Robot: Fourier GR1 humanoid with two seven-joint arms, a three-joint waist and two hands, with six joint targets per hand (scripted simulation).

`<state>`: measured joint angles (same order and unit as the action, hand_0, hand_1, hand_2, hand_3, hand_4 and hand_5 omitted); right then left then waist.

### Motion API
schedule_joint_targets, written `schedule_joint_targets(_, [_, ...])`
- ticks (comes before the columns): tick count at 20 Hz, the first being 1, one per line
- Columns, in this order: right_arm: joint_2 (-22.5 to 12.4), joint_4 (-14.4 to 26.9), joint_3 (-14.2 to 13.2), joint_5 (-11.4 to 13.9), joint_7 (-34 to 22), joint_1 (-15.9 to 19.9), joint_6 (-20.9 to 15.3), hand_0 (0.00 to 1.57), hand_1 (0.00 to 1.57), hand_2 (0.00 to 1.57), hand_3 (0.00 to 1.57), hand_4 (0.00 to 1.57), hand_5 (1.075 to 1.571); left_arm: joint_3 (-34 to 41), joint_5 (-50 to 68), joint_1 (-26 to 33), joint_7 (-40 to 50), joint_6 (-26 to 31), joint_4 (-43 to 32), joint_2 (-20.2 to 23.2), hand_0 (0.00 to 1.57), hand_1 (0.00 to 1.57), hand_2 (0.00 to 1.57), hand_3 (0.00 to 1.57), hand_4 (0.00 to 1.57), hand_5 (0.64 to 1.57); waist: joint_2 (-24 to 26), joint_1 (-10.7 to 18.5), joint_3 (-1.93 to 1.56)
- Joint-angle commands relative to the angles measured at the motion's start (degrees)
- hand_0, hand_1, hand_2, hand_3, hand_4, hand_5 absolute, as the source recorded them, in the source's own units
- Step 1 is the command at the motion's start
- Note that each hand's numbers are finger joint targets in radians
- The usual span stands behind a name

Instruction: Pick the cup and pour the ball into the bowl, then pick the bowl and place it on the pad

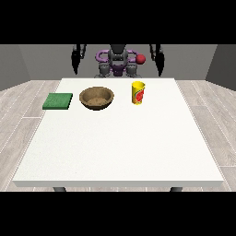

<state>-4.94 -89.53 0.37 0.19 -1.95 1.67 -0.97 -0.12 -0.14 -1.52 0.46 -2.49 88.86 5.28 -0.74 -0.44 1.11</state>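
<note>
White tabletop (115, 152) fills the foreground, its broad near part bare; the cup, bowl and pad sit along its far half, closer to the robot. At the far middle stands a yellow cup with a red and green label (138, 92), upright. The red ball is outside it, higher in the view than the cup. Beside it, toward the view's left and not touching, rests a round brown wooden bowl (96, 97), its hollow facing up. Further toward the view's left, a short gap away, lies a flat green square pad (58, 101) near the table's side edge.

Behind the table's far edge stands a dark grey humanoid robot with purple trim (118, 62). Both arms hang at its sides. The hand at the view's left (74, 65) hangs behind the table's far edge, well back from the pad and bowl. The hand at the view's right (160, 66) hangs likewise, well back from the cup. Both hands are dark and small, and I cannot tell how their fingers lie.
</note>
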Motion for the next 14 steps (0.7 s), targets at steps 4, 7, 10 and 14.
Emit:
schedule_joint_targets(4, [-2.19,-5.07,-0.81,-0.37,-4.33,0.80,0.20,0.00,0.00,0.00,0.00,0.00,1.569,0.02,0.57,-1.26,4.38,0.55,5.15,1.58,0.00,0.00,0.00,0.00,0.00,1.557,13.81,-0.80,-0.87])
schedule_joint_targets(7, [-6.29,-4.76,-7.16,-10.60,-3.65,0.14,8.06,0.00,0.00,0.00,0.00,0.00,1.569,4.50,7.40,-8.24,10.98,-0.98,7.93,-0.58,0.00,0.00,0.00,0.00,0.00,1.557,12.23,-3.10,-1.21])
schedule_joint_targets(10, [-10.04,-4.91,-11.71,-14.61,-2.98,0.03,12.01,0.00,0.00,0.00,0.00,0.00,1.569,3.77,6.26,-8.51,11.16,-2.23,9.90,-0.56,0.00,0.00,0.00,0.00,0.00,1.558,9.53,-2.25,-1.14])
schedule_joint_targets(14, [-11.71,-6.90,-14.93,-18.66,-3.59,0.52,14.75,0.00,0.00,0.00,0.00,0.00,1.570,10.48,11.24,-9.15,6.80,2.10,6.83,3.81,0.00,0.00,0.00,0.00,0.00,1.547,5.19,-3.24,-1.11])
